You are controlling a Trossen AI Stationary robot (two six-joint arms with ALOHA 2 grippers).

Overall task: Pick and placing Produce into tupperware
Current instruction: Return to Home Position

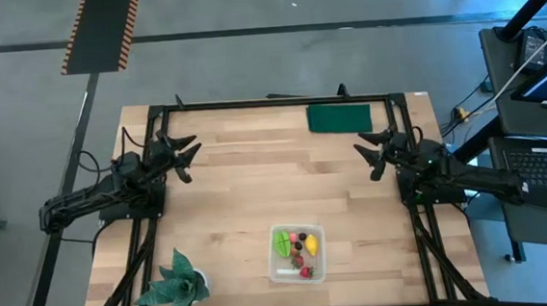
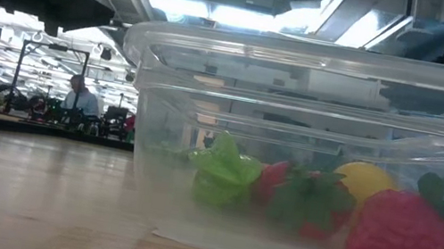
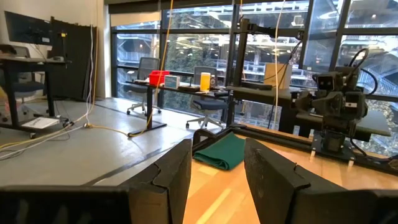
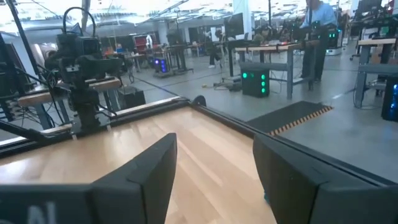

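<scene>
The light wooden table [image 1: 247, 189] stands on a grey workshop floor. A dark green pad [image 1: 340, 117] lies at its far edge and a teal plant [image 1: 177, 287] at a front corner. The tupperware [image 1: 274, 269] sits near the front edge and holds the produce [image 1: 298, 249]: green, yellow and red pieces, and perhaps small dark berries. The left gripper [image 1: 189, 159] and right gripper [image 1: 365, 162], both partly open and empty, hang at opposite sides, well apart from it, with bare wood between them.

A robotics lab in an open office hall: desks [image 3: 180, 89], rolling chairs [image 3: 208, 76], a hazard-striped floor mat [image 1: 101, 30], and a laptop [image 1: 545, 165] beside the framed counter [image 1: 256, 183].
</scene>
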